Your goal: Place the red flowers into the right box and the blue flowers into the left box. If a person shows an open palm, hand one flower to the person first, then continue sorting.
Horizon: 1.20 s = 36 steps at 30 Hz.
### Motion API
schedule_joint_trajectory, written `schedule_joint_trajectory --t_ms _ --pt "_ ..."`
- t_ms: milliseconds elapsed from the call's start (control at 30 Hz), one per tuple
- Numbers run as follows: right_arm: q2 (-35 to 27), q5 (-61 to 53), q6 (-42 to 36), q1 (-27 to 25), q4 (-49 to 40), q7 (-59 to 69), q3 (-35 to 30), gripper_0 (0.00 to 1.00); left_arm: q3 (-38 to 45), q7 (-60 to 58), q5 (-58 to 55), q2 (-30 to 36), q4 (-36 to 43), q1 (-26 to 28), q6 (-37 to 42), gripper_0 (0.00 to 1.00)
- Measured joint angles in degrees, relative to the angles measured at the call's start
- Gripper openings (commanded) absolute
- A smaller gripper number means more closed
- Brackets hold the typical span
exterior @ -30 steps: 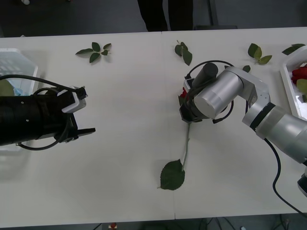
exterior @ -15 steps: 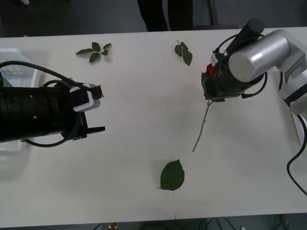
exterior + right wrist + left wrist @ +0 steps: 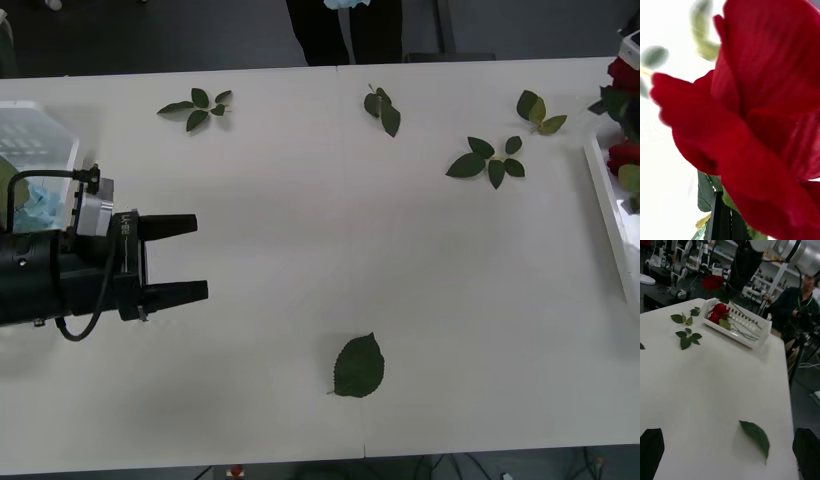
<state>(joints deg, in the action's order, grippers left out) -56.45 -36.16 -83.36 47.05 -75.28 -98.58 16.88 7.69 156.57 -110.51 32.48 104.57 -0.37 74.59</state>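
the right gripper [image 3: 720, 287] is hanging just above the right box [image 3: 752, 340], carrying a rose [image 3: 752, 123] whose head is sitting almost against its wrist camera, petals crowding over one black finger [image 3: 724, 221]. the fingers look to be pinching the stem just under the head, though the contact itself is hidden behind petals and leaves. seen from the left wrist, that rose [image 3: 713, 281] is dangling under the right gripper, directly over the roses [image 3: 717, 312] already lying in the box, their stems running along the box's length. so the relation that matters is vertical: the box is lying straight below the fingers, and letting go there should drop the flower in among the others, i'd judge.

the left gripper [image 3: 182, 258] is hovering over bare table, its two black fingers spread wide with nothing between them, pointing toward the table's middle. the left box [image 3: 45, 130] is sitting behind it, a blue flower [image 3: 38, 205] peeking out beside the arm.

from the front, the right box [image 3: 603, 185] is cut off at the edge, with a rose [image 3: 626, 155] inside and another [image 3: 622, 72] just above; the left wrist view is the one showing the whole box and the flower hanging over it. loose leaves [image 3: 490, 160] and a single leaf [image 3: 358, 366] are lying on the table [image 3: 300, 200], none of them near either set of fingers.
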Motion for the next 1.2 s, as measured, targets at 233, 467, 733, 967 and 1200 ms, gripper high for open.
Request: schedule_joint_trajectory --t_ms 233,467,733,967,1200 --pt "-1.1 7.8 9.0 0.0 9.7 -8.4 0.0 0.00 -0.7 0.0 -10.6 1.9 -8.4 -0.6 5.6 1.00" --pt "-1.0 11.7 21.8 0.0 18.9 -9.8 2.0 0.00 -9.5 0.0 -25.2 11.3 -11.0 -1.3 1.3 1.00" --pt "-0.2 16.6 33.9 0.2 29.4 -9.8 8.1 0.00 -17.1 0.0 -33.2 25.3 -2.1 -1.5 -9.2 1.00" --pt "1.8 16.8 35.1 0.2 34.1 -9.8 9.3 0.13 -17.2 0.0 -34.8 28.6 5.8 -1.5 -15.2 1.00" --pt "1.9 16.8 35.1 0.2 34.1 -9.8 11.7 0.74 -17.7 0.0 -34.8 28.6 6.4 -1.6 -16.2 1.00"
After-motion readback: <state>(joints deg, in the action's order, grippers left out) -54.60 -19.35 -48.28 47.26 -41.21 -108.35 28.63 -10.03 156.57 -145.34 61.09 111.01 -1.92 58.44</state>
